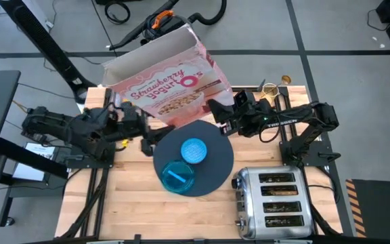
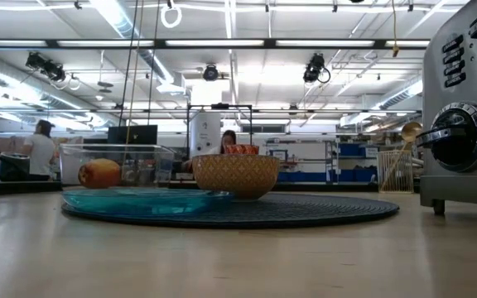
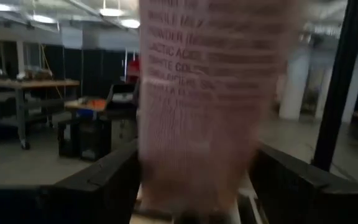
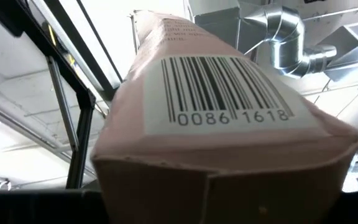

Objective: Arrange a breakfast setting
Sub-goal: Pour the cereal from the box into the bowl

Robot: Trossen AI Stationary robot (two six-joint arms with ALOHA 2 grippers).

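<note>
Risk: the pink cereal box (image 1: 164, 78) is raised and leaning between both claws; if one lets go before the other has a firm hold, it could tip onto the mat below and spill.
Cause: the box is tall, open-topped and gripped only near its base, so it looks top-heavy.
Left claw (image 1: 139, 122): at the box's lower corner, fingers (image 3: 104, 180) either side of the narrow panel; whether it grips or merely brackets, cannot tell.
Right claw (image 1: 217, 114): at the opposite lower corner; the box's barcode end fills its wrist view; about half open, most likely gripping the box.
Setting: round dark blue-grey mat (image 1: 215, 163) on the desk (image 1: 124, 196), just beneath and in front of both claws.
On mat: small light-blue bowl (image 1: 194, 150); translucent teal plate (image 1: 177, 177) overlapping the mat's edge.
Beside: chrome toaster (image 1: 274, 200), near the right claw's side.
</note>
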